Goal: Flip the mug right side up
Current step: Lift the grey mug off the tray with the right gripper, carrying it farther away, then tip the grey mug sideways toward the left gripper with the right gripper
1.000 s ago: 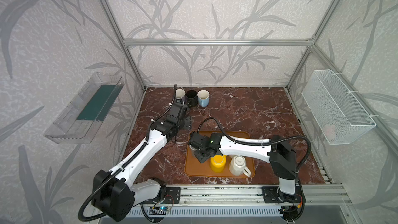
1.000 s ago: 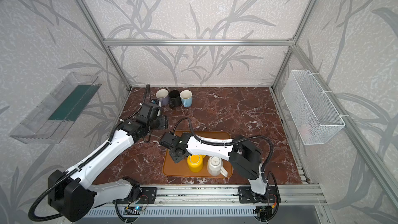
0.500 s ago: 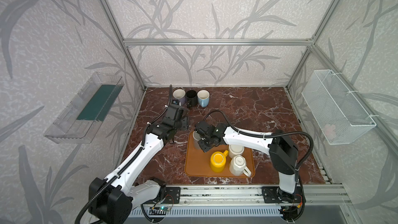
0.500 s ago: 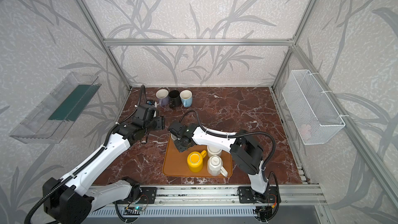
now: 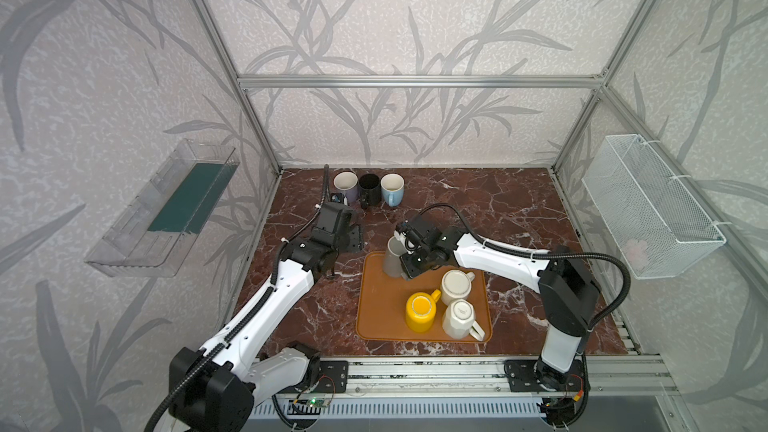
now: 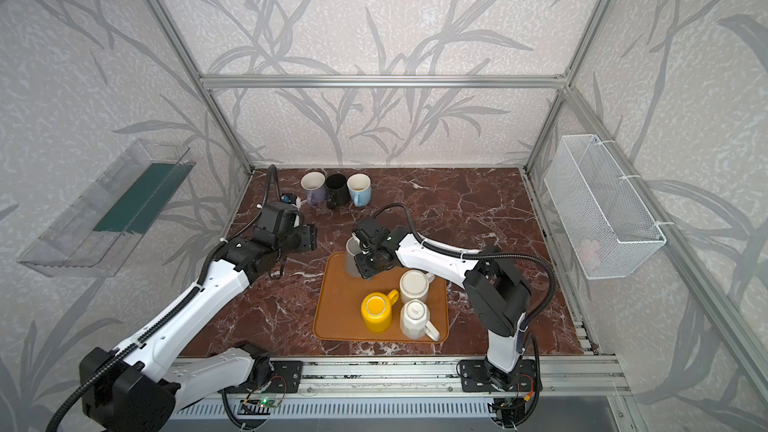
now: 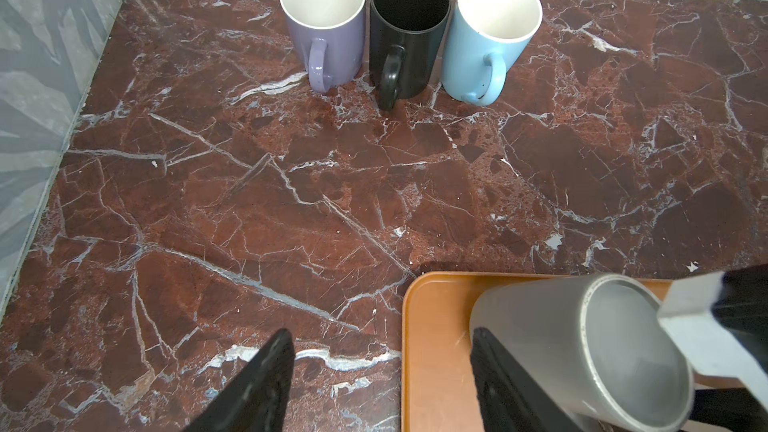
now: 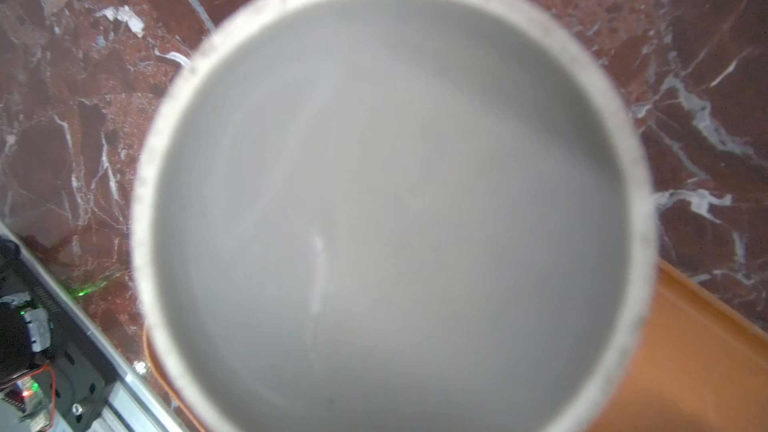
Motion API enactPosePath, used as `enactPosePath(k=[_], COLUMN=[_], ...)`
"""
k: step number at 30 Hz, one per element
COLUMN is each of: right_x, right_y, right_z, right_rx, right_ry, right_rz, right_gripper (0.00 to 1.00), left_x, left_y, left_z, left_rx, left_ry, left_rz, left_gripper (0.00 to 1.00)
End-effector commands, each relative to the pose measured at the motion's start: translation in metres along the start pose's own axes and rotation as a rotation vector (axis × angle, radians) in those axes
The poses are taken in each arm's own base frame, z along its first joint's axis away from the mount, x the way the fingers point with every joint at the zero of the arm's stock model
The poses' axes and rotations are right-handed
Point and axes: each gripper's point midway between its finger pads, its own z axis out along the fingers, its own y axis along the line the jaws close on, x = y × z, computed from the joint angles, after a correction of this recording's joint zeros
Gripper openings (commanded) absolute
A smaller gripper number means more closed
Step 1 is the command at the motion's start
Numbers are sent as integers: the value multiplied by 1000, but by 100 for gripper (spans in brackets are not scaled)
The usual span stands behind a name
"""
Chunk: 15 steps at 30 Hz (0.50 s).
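The right tool [image 5: 406, 265] is closed most of the way and carries the plain grey ceramic mug [image 5: 391, 257]. The part it clamps is hidden, and since no handle shows anywhere, I judge that it has the handle. The mug hangs leaning over the far left corner of the flat orange plastic tray [image 5: 380, 305]; I cannot tell whether its lower end touches the tray. In the right wrist view the upward end of the mug [image 8: 395, 201] is a flat, shallow grey disc inside a pale speckled ring, which I read as the unglazed foot, not the mouth. So by my judgement the grasp is made, the mug is not yet turned, and the step in hand is the start of the flip. The next move calls for enough height above the tray, a roll of the wrist through half a turn until the mouth faces up, then a level set-down, perhaps on the dark red marble-patterned bench [image 5: 498, 209]. The left tool [image 7: 378, 388] stands wide and empty just beside that tray corner, one black finger [image 7: 498, 384] crossing in front of the mug in the left wrist view, so the swing must clear it. Farther out, a yellow mug [image 5: 420, 311] and two cream mugs [image 5: 456, 286] sit bottom-up on the tray. A lilac mug [image 5: 345, 185], a black mug [image 5: 370, 187] and a light-blue mug [image 5: 392, 188] stand upright in a row by the back wall.
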Motion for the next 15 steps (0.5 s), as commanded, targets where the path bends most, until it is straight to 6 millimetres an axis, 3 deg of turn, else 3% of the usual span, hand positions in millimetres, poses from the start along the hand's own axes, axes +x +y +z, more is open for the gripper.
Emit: enactPosePath(k=[1, 3, 15], right_x=[-37, -41, -61], right_y=[17, 16, -15], right_z=[-34, -44, -60], right_rx=[-113, -149, -376], right_ry=[-179, -224, -369], right_rz=[-32, -20, 123], right_gripper=[0, 0, 0], left_x=[-3, -4, -10], left_y=[-4, -9, -42], left_z=[-2, -2, 1], left_rx=[37, 61, 239], left_ry=[-20, -24, -31], left_rz=[-15, -17, -53], left_gripper=[70, 70, 68])
